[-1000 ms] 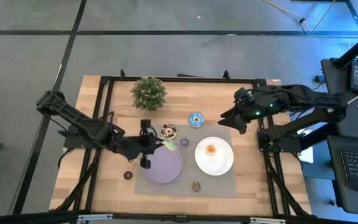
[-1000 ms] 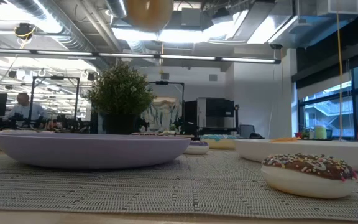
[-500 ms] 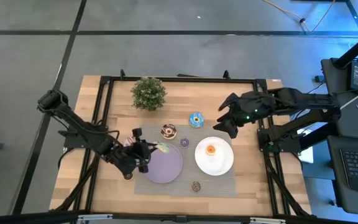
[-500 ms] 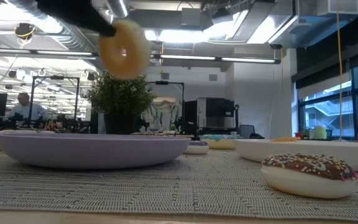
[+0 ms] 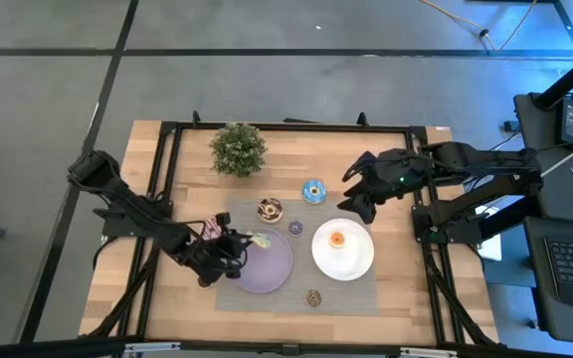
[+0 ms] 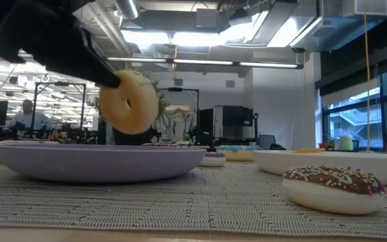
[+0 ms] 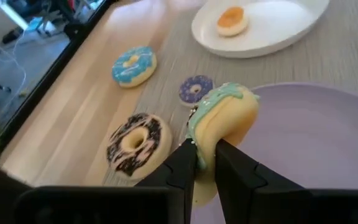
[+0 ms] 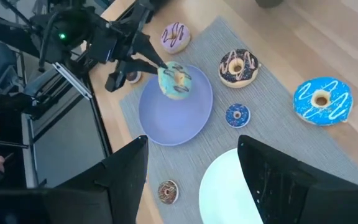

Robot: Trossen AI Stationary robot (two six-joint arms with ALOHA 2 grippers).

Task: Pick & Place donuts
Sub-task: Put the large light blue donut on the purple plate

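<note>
My left gripper (image 5: 239, 245) is shut on a green-iced donut (image 7: 224, 118) above the left part of the lilac plate (image 5: 275, 270). In the low view the donut (image 6: 130, 102) stands on edge just over the plate's rim (image 6: 99, 161). My right gripper (image 5: 356, 199) is open and hovers between the blue donut (image 5: 313, 191) and the white plate (image 5: 354, 263), which bears an orange donut (image 5: 337, 238). A chocolate-white donut (image 5: 270, 210), a small purple donut (image 5: 294, 229) and a small dark brown donut (image 5: 313, 296) lie on the grey mat. My left gripper pinches the green donut's ring at its upper edge between the two fingers (image 7: 188, 163), one on the iced face and one on the plain underside. The fingers come slanting down from the table's left. The donut is lifted clear and held on edge.
A potted plant (image 5: 238, 149) stands at the far side of the table. A pink donut with dark stripes (image 8: 175, 37) lies left of the lilac plate, beside my left arm. Bare wood lies along the near edge and at the right of the white plate.
My left gripper has come down with the green donut, from high over the lilac plate to just above its rim, drawing slightly toward the near-left. My right gripper has moved toward the table's left, nearer the blue donut.
</note>
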